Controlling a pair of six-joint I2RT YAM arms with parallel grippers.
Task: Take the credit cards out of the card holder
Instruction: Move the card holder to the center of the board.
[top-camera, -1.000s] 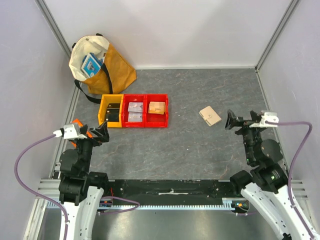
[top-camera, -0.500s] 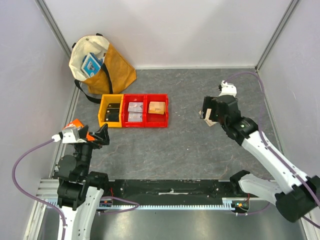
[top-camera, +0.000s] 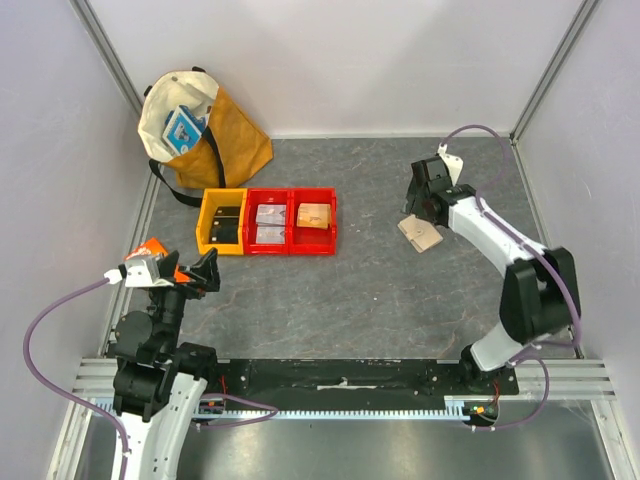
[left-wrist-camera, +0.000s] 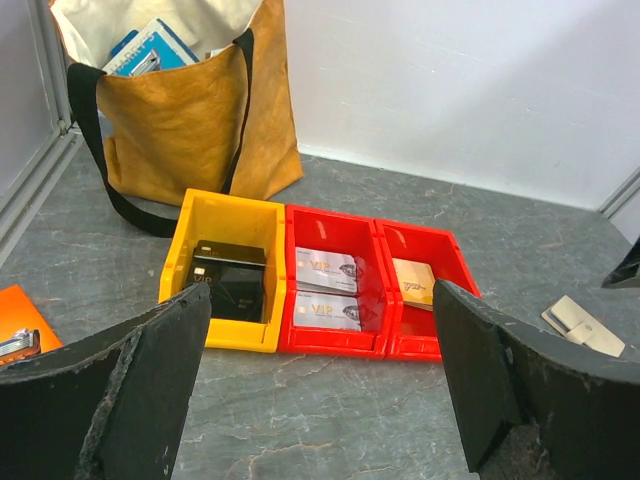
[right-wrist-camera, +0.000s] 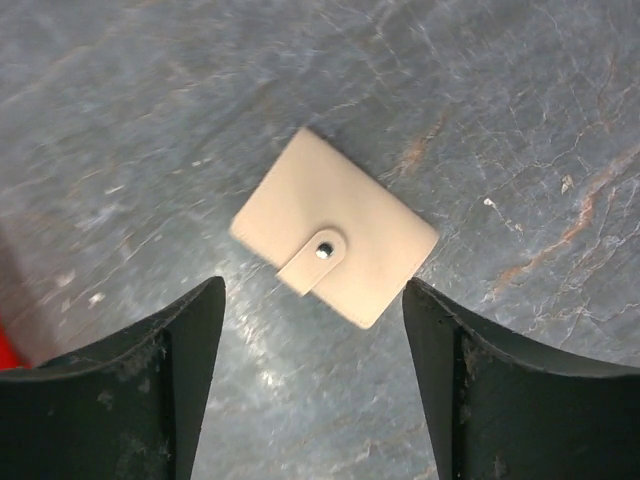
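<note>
The card holder is a small beige wallet lying flat on the grey table at the right, folded shut with its snap tab fastened. The credit cards are hidden inside it. My right gripper hovers just above it, pointing down and open. In the right wrist view the card holder lies ahead of the right gripper, apart from both fingers. My left gripper stands open and empty at the near left, far from the holder. In the left wrist view the left gripper faces the bins, with the card holder at far right.
A yellow bin and two joined red bins holding cards sit left of centre. A tan and cream tote bag stands in the back left corner. An orange package lies by the left arm. Walls enclose the table.
My right arm has swung from near its base out over the card holder and now points down at it, its jaws slightly narrower. The left arm has barely moved.
</note>
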